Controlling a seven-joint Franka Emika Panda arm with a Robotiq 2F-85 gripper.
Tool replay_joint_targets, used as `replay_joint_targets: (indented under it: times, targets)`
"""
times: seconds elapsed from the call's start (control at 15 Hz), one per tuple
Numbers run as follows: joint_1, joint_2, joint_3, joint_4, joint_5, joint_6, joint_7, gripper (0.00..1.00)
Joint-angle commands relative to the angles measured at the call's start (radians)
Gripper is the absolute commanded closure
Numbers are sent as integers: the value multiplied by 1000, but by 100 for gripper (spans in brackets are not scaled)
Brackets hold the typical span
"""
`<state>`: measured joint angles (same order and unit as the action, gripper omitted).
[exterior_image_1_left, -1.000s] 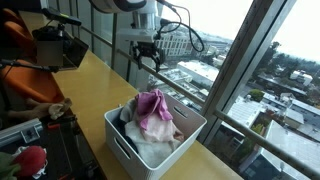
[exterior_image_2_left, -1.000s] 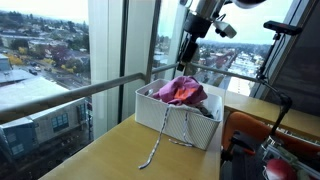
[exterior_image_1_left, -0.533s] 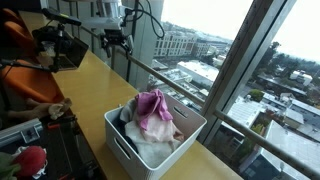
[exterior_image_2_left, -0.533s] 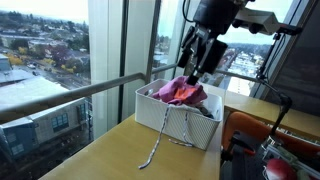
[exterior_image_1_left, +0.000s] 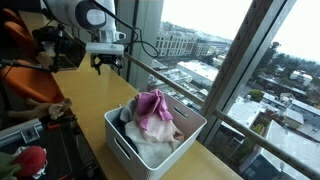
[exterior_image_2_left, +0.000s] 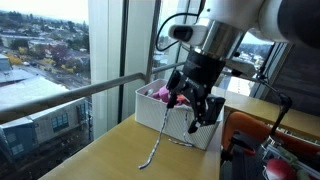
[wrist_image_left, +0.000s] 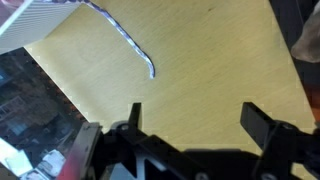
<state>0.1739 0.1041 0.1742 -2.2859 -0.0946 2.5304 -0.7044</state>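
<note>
My gripper (exterior_image_1_left: 106, 64) is open and empty, hanging in the air above the wooden table (exterior_image_1_left: 88, 95). It shows in the wrist view (wrist_image_left: 195, 118) over bare tabletop, and large in an exterior view (exterior_image_2_left: 192, 104). A white basket (exterior_image_1_left: 150, 150) holds a pink cloth (exterior_image_1_left: 152, 108) and other laundry; it also shows in an exterior view (exterior_image_2_left: 158, 116), partly behind my arm. A pale cord (exterior_image_2_left: 153, 151) lies on the table beside the basket and shows in the wrist view (wrist_image_left: 130, 45). The basket's corner shows in the wrist view (wrist_image_left: 35, 22).
A big window with a metal rail (exterior_image_1_left: 180, 90) runs along the table's edge, with the city far below. A black camera rig (exterior_image_1_left: 55, 45) and orange items (exterior_image_1_left: 20, 40) stand at one end of the table. An orange chair back (exterior_image_2_left: 250, 135) shows close by.
My arm has moved away from above the basket, along the table toward the camera rig, and has come down lower. The gripper has stayed open. The basket and cloth have not moved.
</note>
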Motion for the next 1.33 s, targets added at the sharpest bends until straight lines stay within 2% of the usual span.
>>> replay_joint_targets:
  times: [0.0,0.2,0.47,0.87,1.27]
  targets:
    - [-67,146,9,73,53,36,-263,0]
    - [-114,252,21,145,27,24,-412,0]
    - [-126,410,5,259,-43,19,-512,0]
    - [-112,623,-33,444,-173,8,-546,0]
    - [-123,750,-45,598,-205,-8,-577,0]
